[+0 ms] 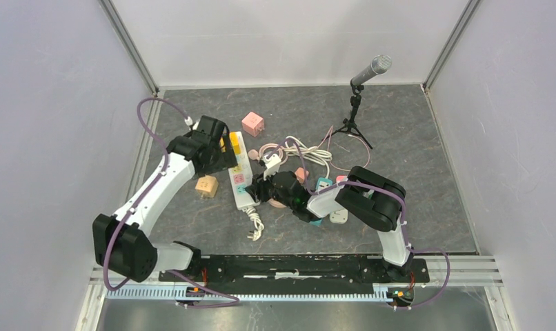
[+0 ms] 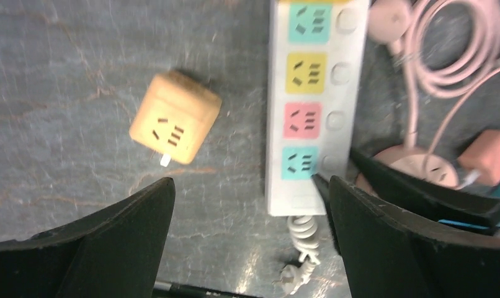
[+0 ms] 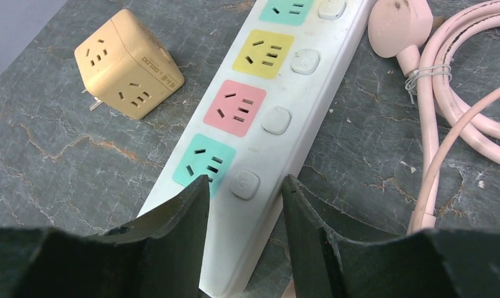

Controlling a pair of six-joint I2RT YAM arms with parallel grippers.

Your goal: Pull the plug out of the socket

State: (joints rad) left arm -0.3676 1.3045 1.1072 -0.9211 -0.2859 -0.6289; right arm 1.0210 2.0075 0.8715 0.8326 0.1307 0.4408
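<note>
The left hand is hovering wide open and empty; the right hand is hanging partly open, gripping nothing, over the power strip at lower centre.

Two arms, both with fingers apart
The left arm reaches up toward 1 o'clock, and the left gripper has its fingers spread wide. The right arm bends and points toward 9 o'clock, and the right gripper shows a smaller gap
</note>
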